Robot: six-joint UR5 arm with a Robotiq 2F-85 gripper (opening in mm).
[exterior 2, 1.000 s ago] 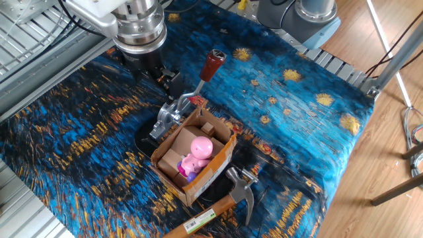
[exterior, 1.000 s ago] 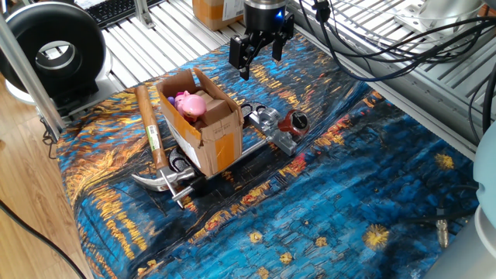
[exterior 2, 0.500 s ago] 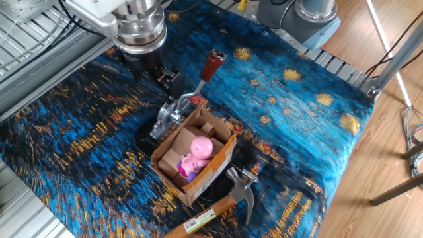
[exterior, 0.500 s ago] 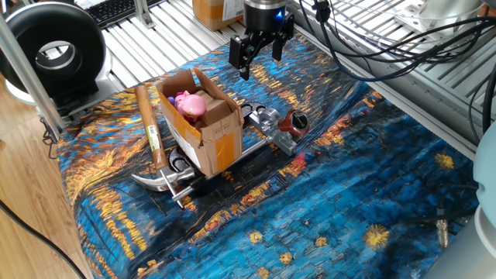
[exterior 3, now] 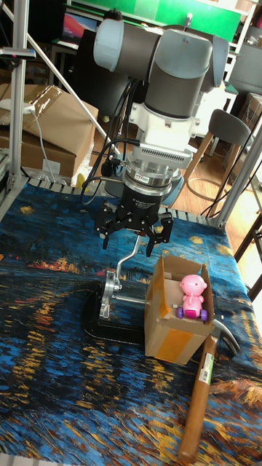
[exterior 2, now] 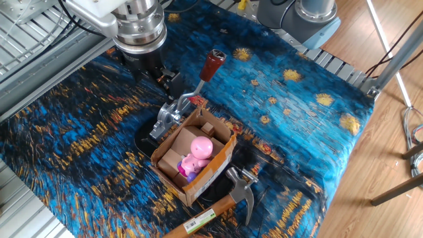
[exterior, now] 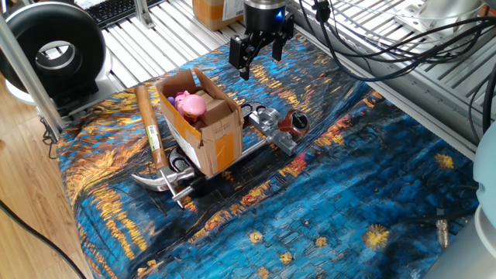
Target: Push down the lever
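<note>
Starry blue cloth (exterior: 349,178) scene: nothing has moved in the last second.
Black two-finger gripper (exterior: 261,56) hangs wide open near the raised shiny silver lever with dark red knob (exterior 2: 205,74); push not begun.

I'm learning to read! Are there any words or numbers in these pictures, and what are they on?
The black gripper says "Adaptive Gripper".
Sticker on the hammer handle: print too small to read.
White label on the far carton: too blurred to read.
Open box holding the pink toy: no writing shows.
</note>
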